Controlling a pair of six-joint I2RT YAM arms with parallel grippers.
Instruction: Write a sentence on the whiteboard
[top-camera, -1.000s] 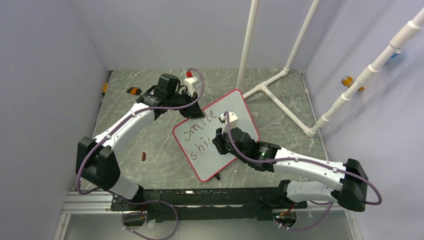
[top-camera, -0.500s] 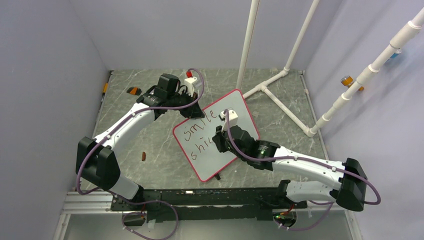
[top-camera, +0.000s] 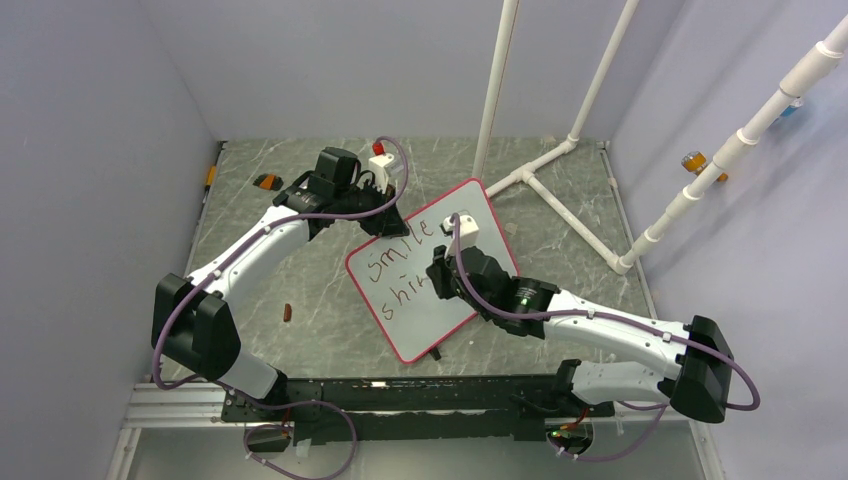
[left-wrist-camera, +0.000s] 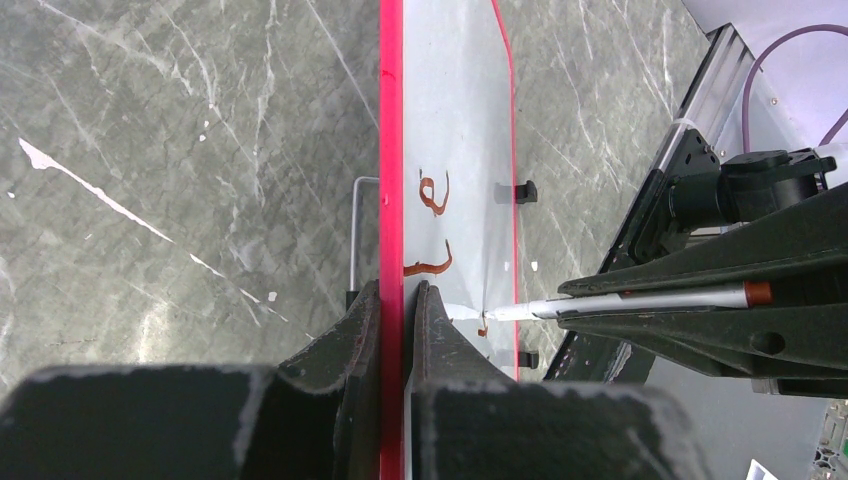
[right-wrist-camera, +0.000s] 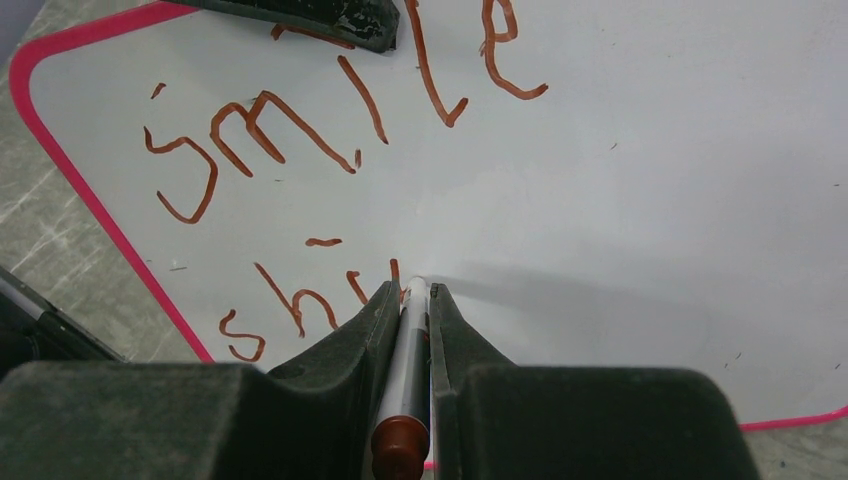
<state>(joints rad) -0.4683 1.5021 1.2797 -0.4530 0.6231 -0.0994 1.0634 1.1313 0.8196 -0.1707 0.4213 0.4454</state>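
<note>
The whiteboard (top-camera: 415, 322) sits at the table's middle, turned diamond-wise, with a red-pink rim. My left gripper (top-camera: 386, 216) is shut on its far left edge, and the left wrist view shows the jaws clamped on the rim (left-wrist-camera: 392, 200). The sentence (top-camera: 398, 262) is in reddish-brown marker: "smile" (right-wrist-camera: 330, 110) above a second line that starts "shi" (right-wrist-camera: 290, 300). My right gripper (right-wrist-camera: 412, 290) is shut on a white marker (right-wrist-camera: 405, 370) with a brown end cap. The marker's tip touches the whiteboard (right-wrist-camera: 650, 150) just after those letters. The marker (left-wrist-camera: 640, 298) also shows in the left wrist view.
A white pipe frame (top-camera: 560, 160) stands at the back right, beyond the board. A small brown piece (top-camera: 288, 313) lies on the table at the left. An orange and black item (top-camera: 267, 181) is at the far left. A metal rail (top-camera: 400, 395) runs along the near edge.
My right gripper has shifted slightly away from me and to the right along the second line, with the marker in it. The left gripper and the board have not moved.
</note>
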